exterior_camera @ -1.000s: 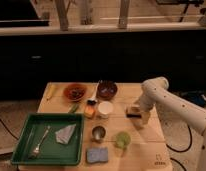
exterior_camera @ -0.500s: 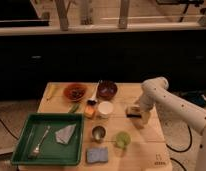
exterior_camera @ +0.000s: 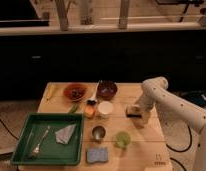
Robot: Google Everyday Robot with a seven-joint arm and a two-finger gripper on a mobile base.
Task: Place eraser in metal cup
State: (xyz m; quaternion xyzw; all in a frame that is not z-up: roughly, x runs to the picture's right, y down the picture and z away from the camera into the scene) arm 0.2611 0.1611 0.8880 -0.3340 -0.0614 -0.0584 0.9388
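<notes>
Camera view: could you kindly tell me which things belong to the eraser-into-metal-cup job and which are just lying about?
Job: eraser, right side of table; metal cup, front centre; gripper, at the eraser.
Lying about: white cup, green cup, blue sponge, orange block, green tray, red bowl, dark bowl.

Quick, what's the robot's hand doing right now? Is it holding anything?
Gripper: down at the eraser, to the right of the white cup; open, closed or holding it cannot be told.

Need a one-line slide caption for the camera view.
Gripper at the tan-topped black-based rectangular eraser on the wooden table, right of the small shiny steel cup.
</notes>
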